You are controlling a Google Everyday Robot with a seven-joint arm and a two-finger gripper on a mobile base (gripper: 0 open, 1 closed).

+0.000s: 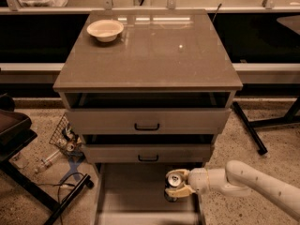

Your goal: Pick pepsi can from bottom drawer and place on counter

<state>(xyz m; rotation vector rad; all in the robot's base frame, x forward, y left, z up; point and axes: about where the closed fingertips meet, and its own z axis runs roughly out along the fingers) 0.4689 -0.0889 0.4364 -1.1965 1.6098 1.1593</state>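
Note:
The pepsi can (174, 181) is dark with a shiny silver top and pull tab. My gripper (178, 185) is shut on it from the right, with cream fingers (182, 190) around its body, and holds it upright above the right part of the open bottom drawer (136, 196). The white arm comes in from the lower right. The counter (154, 50) is the glossy grey-brown cabinet top above the drawers, higher in the view than the can.
A white bowl (105, 30) sits at the counter's back left corner. Two upper drawers with black handles (146, 127) stand slightly pulled out. A wire basket and cables (63, 142) lie on the floor at the left. A black table leg (248, 128) slants at the right.

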